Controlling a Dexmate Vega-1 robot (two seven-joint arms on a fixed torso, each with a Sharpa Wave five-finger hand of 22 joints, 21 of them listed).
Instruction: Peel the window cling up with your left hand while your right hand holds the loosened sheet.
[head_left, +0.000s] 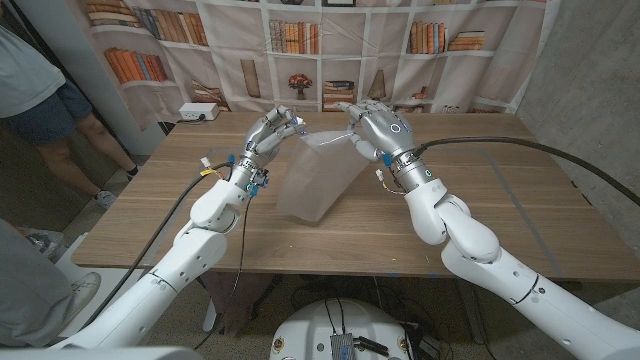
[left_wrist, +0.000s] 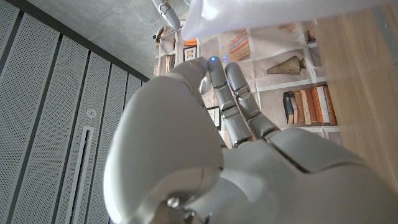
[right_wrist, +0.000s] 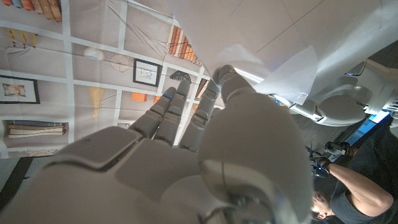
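translucent window cling (head_left: 318, 175) held aloft by left hand (head_left: 272, 128) and right hand (head_left: 375, 127) fingers.

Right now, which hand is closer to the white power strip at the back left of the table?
Left. The left hand grips the window cling's upper corner, near the power strip; the right hand holds the opposite corner, farther away.
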